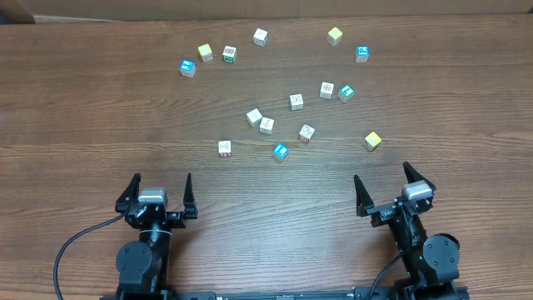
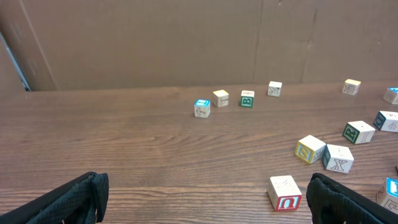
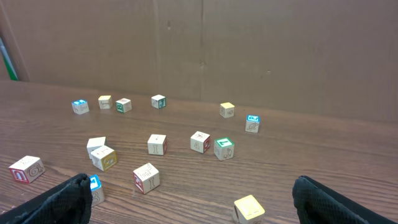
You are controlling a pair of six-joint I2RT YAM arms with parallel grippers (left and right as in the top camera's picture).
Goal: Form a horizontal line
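Our left hand (image 1: 162, 179) and right hand (image 1: 381, 172) stand spread and empty by the worktop (image 1: 75, 125) near edge, and the cubes (image 1: 266, 125), scattered unaligned from its middle to far edge, look light, rigid, best pinched across opposite flat faces.

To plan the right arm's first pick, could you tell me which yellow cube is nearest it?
The lone yellow cube just ahead of the right gripper; the other two yellow ones lie far back.

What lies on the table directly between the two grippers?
Only bare table between the left gripper and right gripper, as the overhead view shows; the nearest blue cube sits farther out.
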